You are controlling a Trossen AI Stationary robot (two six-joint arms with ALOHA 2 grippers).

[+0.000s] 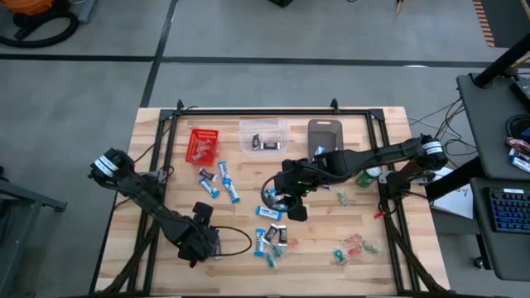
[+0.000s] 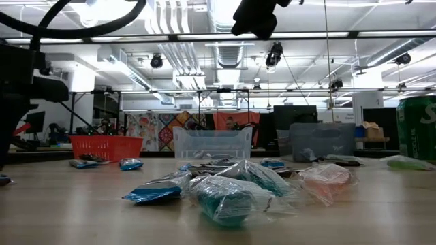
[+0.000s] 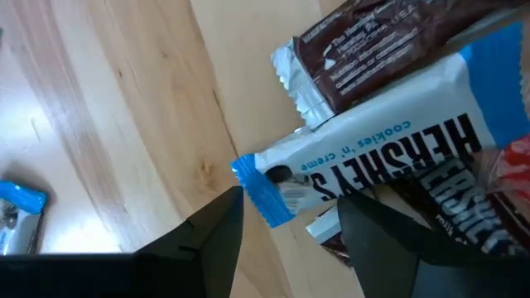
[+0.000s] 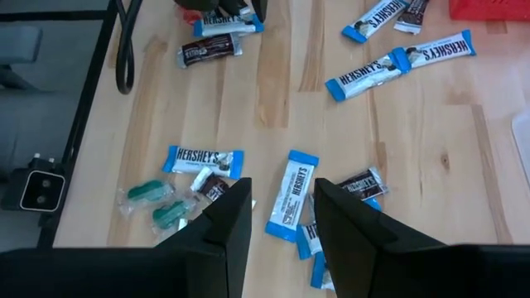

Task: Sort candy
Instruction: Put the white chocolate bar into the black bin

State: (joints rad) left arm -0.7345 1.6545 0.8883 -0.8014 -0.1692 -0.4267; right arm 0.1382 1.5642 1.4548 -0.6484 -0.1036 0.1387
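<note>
Wrapped candy lies scattered on the wooden table (image 1: 166,273): blue-and-white bars (image 1: 222,184), dark bars and small green and red sweets (image 1: 356,247). My left gripper (image 1: 205,244) points down at the near left. It is open, its fingers on either side of the blue crimped end (image 3: 263,192) of a blue-and-white bar (image 3: 389,157), which lies flat. A dark brown bar (image 3: 389,41) lies beside that bar. My right gripper (image 4: 281,219) hangs open above the candy in the middle of the table (image 1: 291,205), with nothing between its fingers. My left gripper has its fingers (image 3: 224,217) down on either side of the bar's blue crimped end, coming from above. Whether they touch the wrapper I cannot tell. The bar lies flat on the table.
Along the far edge stand a red basket (image 1: 203,145), a clear bin (image 1: 263,136) holding two dark candies, and a grey bin (image 1: 325,134). A black frame (image 1: 273,112) borders the tabletop. A cable loop (image 1: 238,242) lies beside my left gripper.
</note>
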